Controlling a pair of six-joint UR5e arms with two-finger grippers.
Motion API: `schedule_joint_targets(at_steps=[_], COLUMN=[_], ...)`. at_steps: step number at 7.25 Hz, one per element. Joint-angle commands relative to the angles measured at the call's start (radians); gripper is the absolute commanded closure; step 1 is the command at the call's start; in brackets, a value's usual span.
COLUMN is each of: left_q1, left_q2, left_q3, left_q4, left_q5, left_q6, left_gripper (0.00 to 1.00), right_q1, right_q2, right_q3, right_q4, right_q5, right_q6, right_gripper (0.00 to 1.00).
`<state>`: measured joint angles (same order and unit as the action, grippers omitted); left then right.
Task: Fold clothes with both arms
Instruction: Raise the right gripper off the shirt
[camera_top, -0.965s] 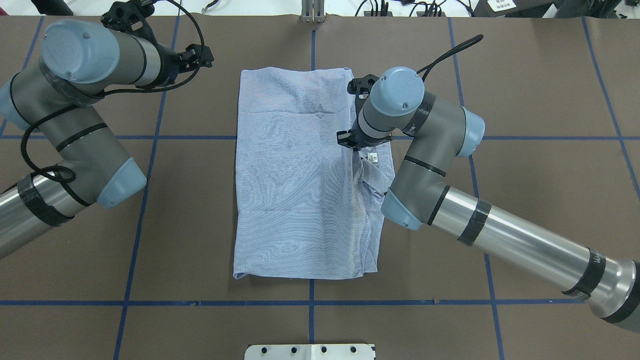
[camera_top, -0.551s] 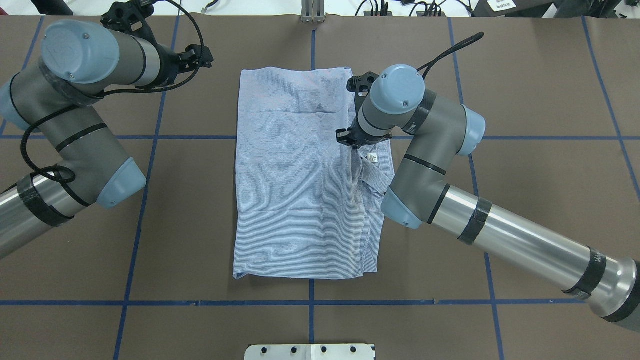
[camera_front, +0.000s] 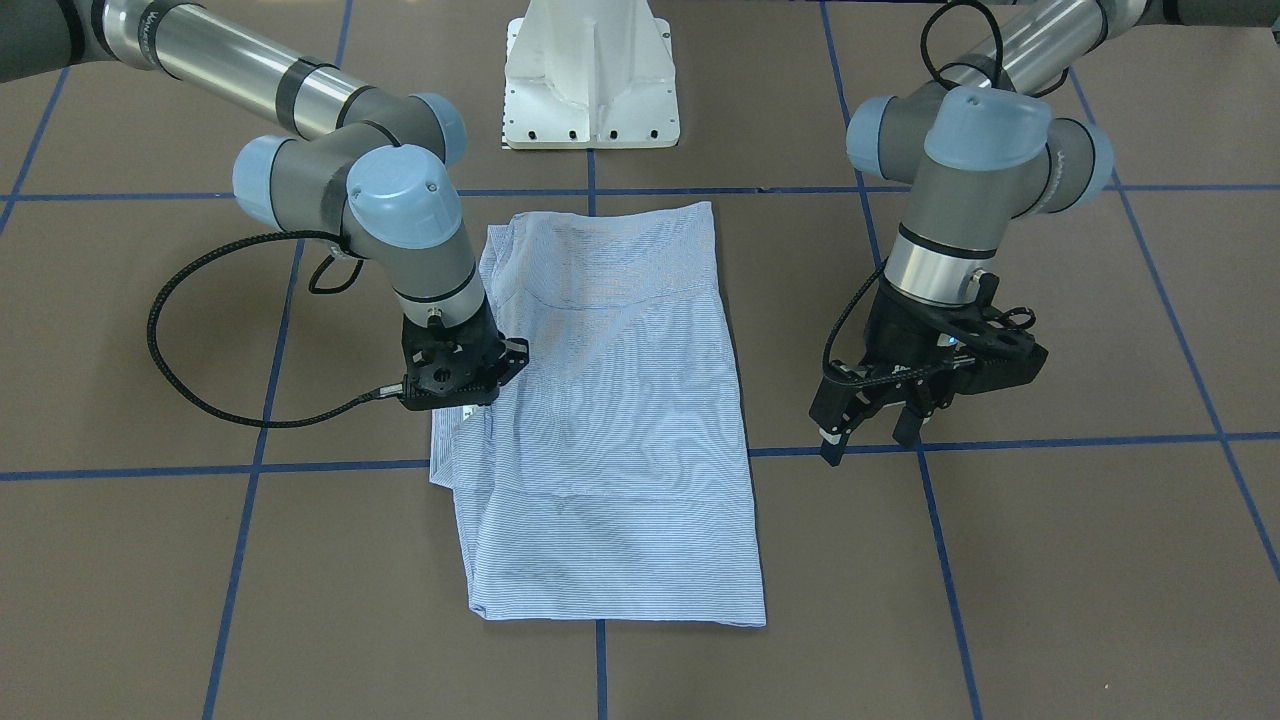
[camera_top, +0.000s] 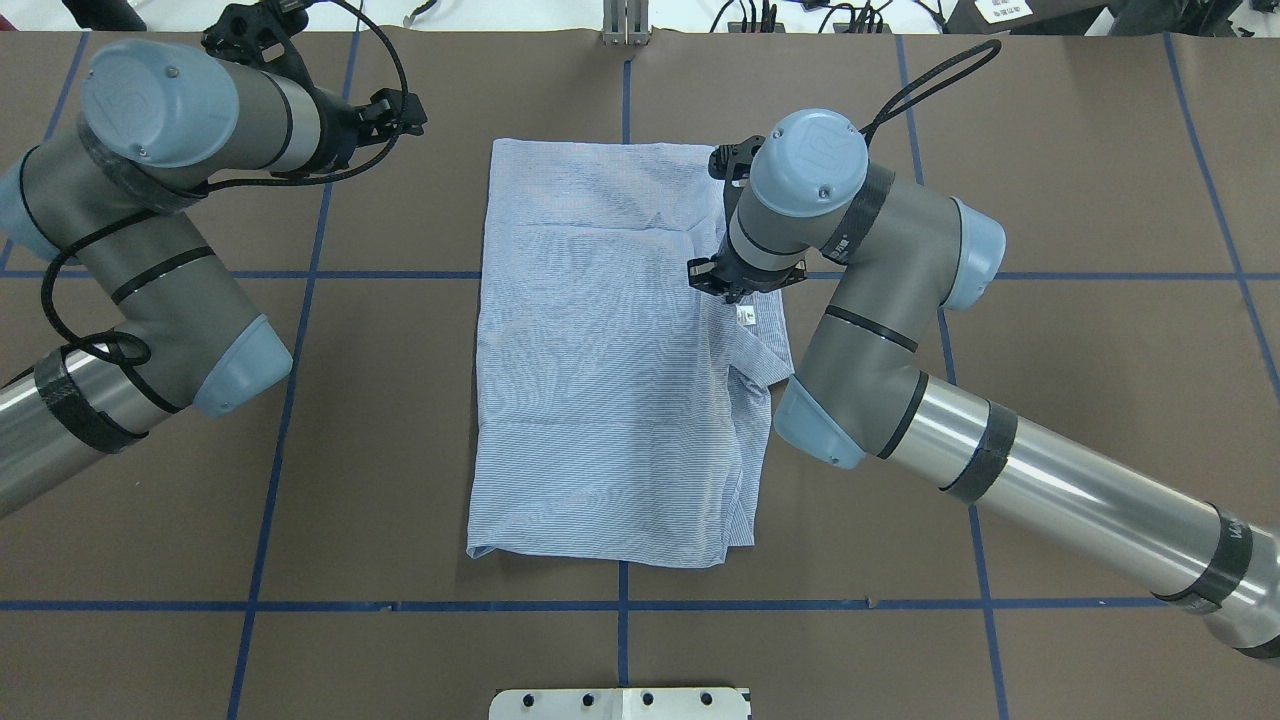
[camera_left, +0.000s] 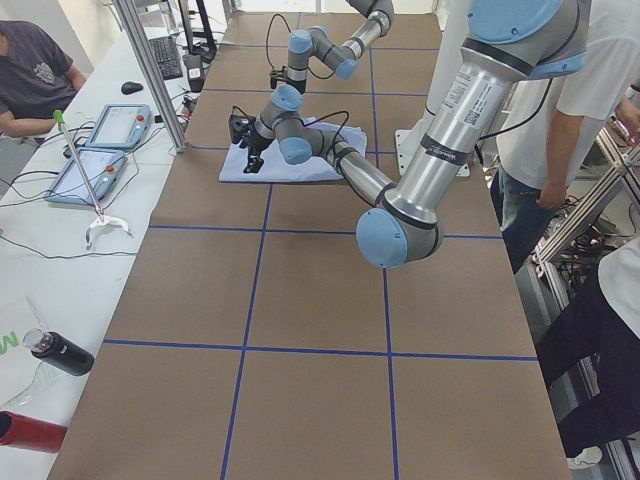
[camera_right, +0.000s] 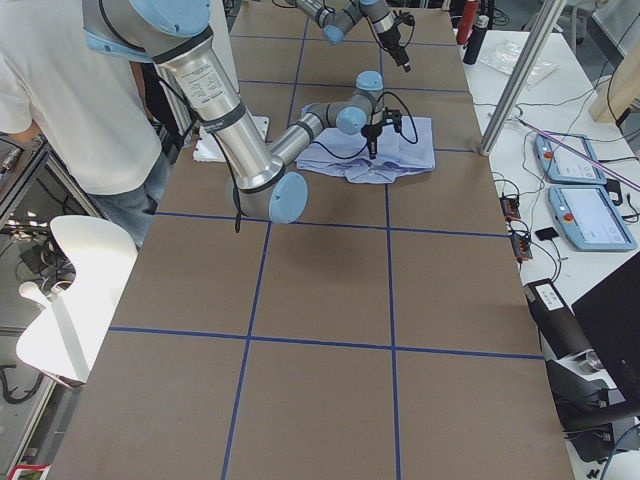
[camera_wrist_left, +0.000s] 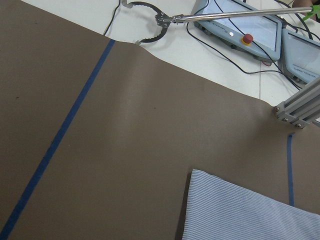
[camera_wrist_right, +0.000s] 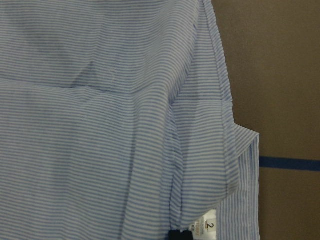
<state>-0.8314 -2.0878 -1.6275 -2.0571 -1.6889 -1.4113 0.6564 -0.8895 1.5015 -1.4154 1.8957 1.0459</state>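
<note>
Since 0.6 s ago: right gripper (camera_top: 720, 283) rose a little, and the far end of the shirt (camera_top: 600, 380) slid slightly toward the robot's right. Right fingertips are hidden under the gripper body. The wrist cam catches only a dark tip at the frame bottom with a fabric fold bunched into it, so it reads as pinched on the shirt. Small white label (camera_top: 745, 315) just beside it. Right arm (camera_top: 1000, 470) covers part of that edge. Left gripper (camera_front: 868, 440): jaws spread, holding nothing, out on the left side of the pedestal (camera_front: 590, 75). Shirt is folded to a rectangle straight out from the pedestal, long axis pointing away from it. Collar direction unclear.
</note>
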Motion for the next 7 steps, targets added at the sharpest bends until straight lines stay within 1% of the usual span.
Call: schedule_joint_targets(at_steps=[1,2,3,4,5,7], left_q1=[0.000,0.000,0.000,-0.002,-0.005,-0.015], left_q2=[0.000,-0.002,0.000,-0.002,-0.002,-0.003], left_q3=[0.000,0.000,0.000,0.000,0.000,-0.040], left_q4=[0.000,0.000,0.000,0.000,0.000,0.000], left_q5=[0.000,0.000,0.000,0.000,-0.020,-0.093], left_q6=[0.000,0.000,0.000,0.005,0.006,0.008], left_gripper=[0.00,0.00,0.00,0.00,0.00,0.00], right_q1=[0.009,0.014,0.020,0.029,0.029,0.031], right_q2=[-0.012,-0.012,-0.012,-0.011,-0.008,-0.006], right_q3=[0.003,0.003,0.002,0.002,0.006,0.011], right_q4=[-0.010,-0.010,-0.010,-0.004,-0.002,0.003], right_q5=[-0.010,-0.012,-0.010,-0.006,-0.004,0.003], right_q6=[-0.001,-0.001,-0.001,-0.001,-0.001,-0.001], right_gripper=[1.00,1.00,0.97,0.41,0.00,0.00])
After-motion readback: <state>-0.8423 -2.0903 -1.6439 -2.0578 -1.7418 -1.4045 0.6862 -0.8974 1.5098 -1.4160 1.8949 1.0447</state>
